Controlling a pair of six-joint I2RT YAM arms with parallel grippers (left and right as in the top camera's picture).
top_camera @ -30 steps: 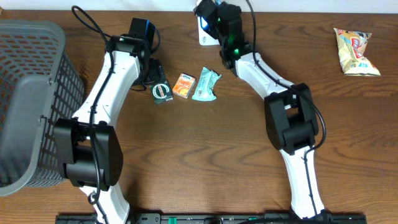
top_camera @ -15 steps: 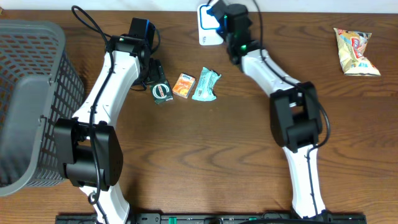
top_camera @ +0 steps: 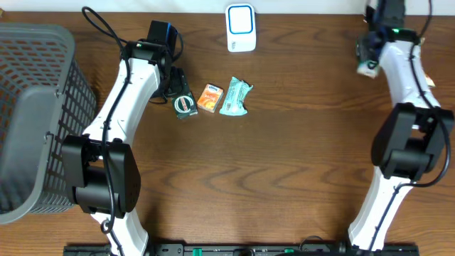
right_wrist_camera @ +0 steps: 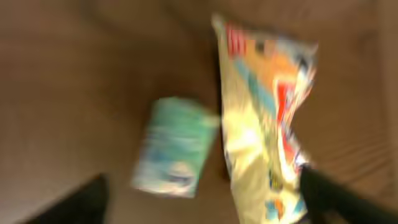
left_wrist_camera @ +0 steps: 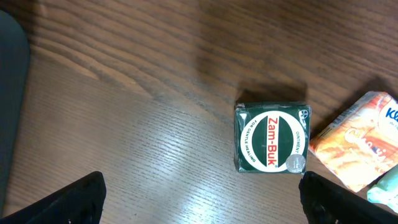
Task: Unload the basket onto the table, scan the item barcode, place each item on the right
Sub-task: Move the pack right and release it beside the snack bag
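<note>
Right pincer (right_wrist_camera: 202,194) has swung off the scanner (top_camera: 241,28) at 12 o'clock to the worktop's (top_camera: 284,156) 2 o'clock corner, fingers now apart, empty. Teal packet (right_wrist_camera: 174,146) is loose, at 9 o'clock of the snack bag (right_wrist_camera: 261,124); blurred. Left pincer (left_wrist_camera: 202,193) unchanged: apart above the Zam-Buk box (left_wrist_camera: 272,145).

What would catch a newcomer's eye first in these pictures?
The green Zam-Buk box sits mid-frame in the left wrist view, lying on the wooden table beside an orange box. In the blurred right wrist view, a yellow snack bag shows next to a small teal packet.
</note>
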